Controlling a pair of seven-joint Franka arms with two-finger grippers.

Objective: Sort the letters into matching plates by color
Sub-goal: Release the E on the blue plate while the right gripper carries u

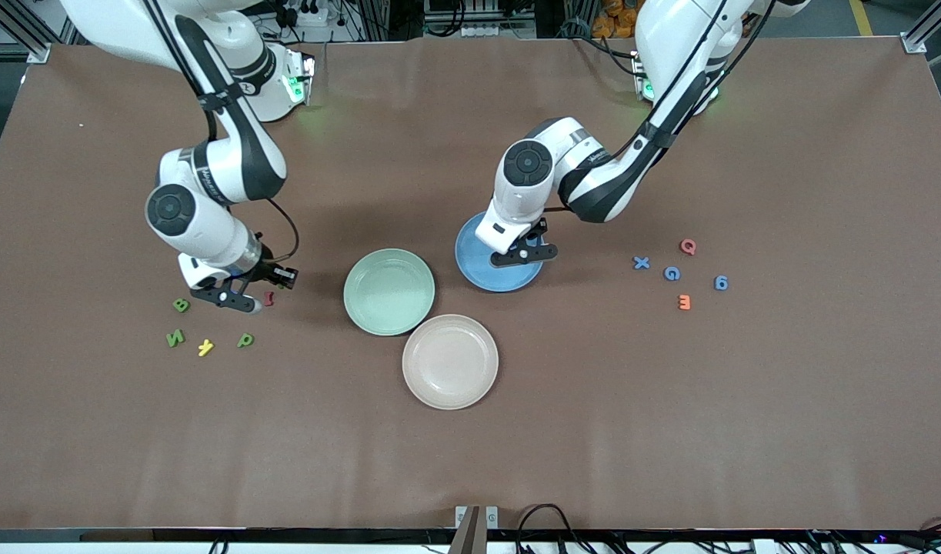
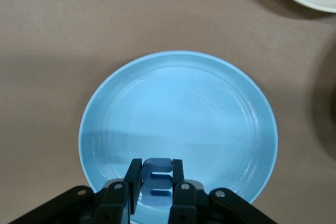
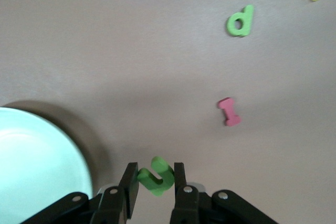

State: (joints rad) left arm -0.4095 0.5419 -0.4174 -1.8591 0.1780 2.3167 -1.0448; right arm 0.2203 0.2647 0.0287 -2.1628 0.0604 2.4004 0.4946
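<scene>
My left gripper [image 2: 157, 174] is shut on a blue letter E [image 2: 157, 184] and hangs over the medium blue plate [image 2: 178, 114], near its rim. From the front, that gripper [image 1: 520, 254] covers part of the blue plate [image 1: 479, 271]. My right gripper [image 3: 156, 178] is shut on a green letter U [image 3: 156, 174] above bare table, close to the pale green plate [image 3: 37, 166]. Seen from the front, it [image 1: 241, 302] hangs beside a red letter I [image 1: 268, 298]. Green letters B [image 1: 181, 305], N [image 1: 175, 338] and d [image 1: 245, 339] lie at the right arm's end. Blue letters X [image 1: 641, 262], G [image 1: 672, 273] and g [image 1: 720, 282] lie at the left arm's end.
A beige plate [image 1: 450, 362] lies nearer the front camera than the green plate [image 1: 389, 292], touching it. A yellow letter [image 1: 205, 348] lies among the green ones. A pink Q [image 1: 688, 246] and an orange E [image 1: 684, 302] lie among the blue ones.
</scene>
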